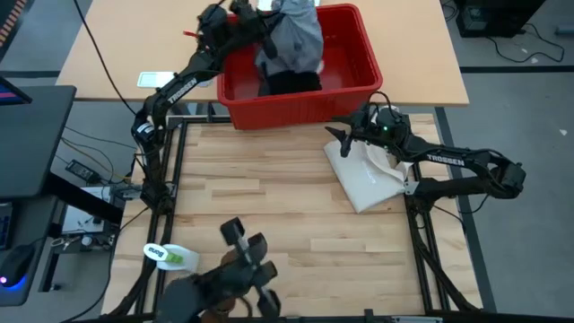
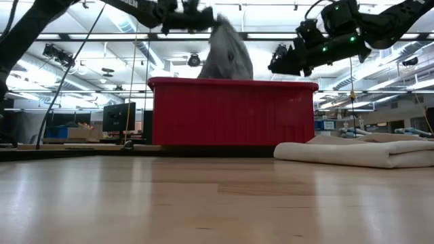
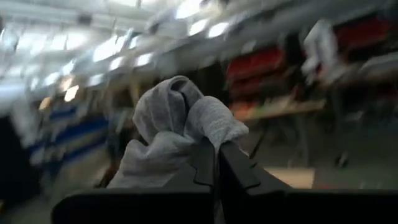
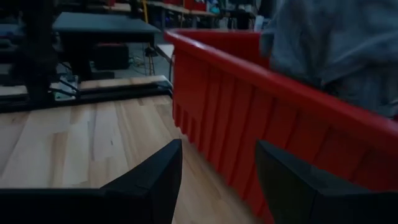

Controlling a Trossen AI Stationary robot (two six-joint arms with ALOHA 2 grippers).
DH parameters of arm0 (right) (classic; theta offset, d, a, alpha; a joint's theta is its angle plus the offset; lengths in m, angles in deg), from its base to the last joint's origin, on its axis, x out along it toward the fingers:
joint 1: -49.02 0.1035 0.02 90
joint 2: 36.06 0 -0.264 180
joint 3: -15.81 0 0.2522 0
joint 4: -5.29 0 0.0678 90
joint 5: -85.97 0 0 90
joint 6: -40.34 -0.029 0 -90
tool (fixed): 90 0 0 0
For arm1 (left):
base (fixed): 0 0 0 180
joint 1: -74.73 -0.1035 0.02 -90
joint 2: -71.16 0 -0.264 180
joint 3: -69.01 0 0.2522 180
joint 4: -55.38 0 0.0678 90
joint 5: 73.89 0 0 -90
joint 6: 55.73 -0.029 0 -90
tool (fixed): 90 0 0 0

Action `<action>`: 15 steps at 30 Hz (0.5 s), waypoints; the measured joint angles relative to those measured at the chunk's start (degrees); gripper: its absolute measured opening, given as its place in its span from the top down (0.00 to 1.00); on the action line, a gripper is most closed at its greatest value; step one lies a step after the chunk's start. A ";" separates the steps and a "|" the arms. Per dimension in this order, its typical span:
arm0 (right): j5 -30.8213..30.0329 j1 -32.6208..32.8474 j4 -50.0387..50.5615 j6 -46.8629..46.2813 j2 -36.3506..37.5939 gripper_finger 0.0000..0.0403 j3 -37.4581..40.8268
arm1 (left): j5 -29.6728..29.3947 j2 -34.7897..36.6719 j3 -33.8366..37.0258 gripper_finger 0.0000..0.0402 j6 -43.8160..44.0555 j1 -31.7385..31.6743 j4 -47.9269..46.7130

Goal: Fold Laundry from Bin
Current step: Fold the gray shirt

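Left gripper (image 1: 254, 20) clamped on bunched fold of grey T-shirt (image 1: 294, 36), raised above bin (image 1: 359, 58); shirt hangs down into bin, likely held high to drag it free of black garment (image 1: 289, 82) inside. Right gripper (image 1: 343, 135) parted wide, empty, just outside bin's near wall, probably waiting for free edge. Cream tote bag (image 1: 363, 179) lies beside bin.

Left wrist view: pinch itself, cloth bulging past fingers (image 3: 233, 168). High view: black garment, hidden in low view by bin wall.
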 joint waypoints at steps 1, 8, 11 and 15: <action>0.27 0.29 0.00 0.33 0.75 0.48 0.00 | 0.43 0.48 0.00 0.98 0.26 0.00 2.36; 2.91 1.27 -0.02 1.18 5.42 0.48 0.00 | -2.16 3.76 -0.07 0.98 -1.57 0.35 13.87; 2.44 1.25 -0.02 0.24 6.54 0.48 0.00 | -5.75 5.11 -0.07 0.98 3.65 0.30 10.58; 3.25 1.46 0.02 -0.84 6.91 0.48 0.00 | 3.14 6.67 -0.07 0.98 0.37 -0.59 1.88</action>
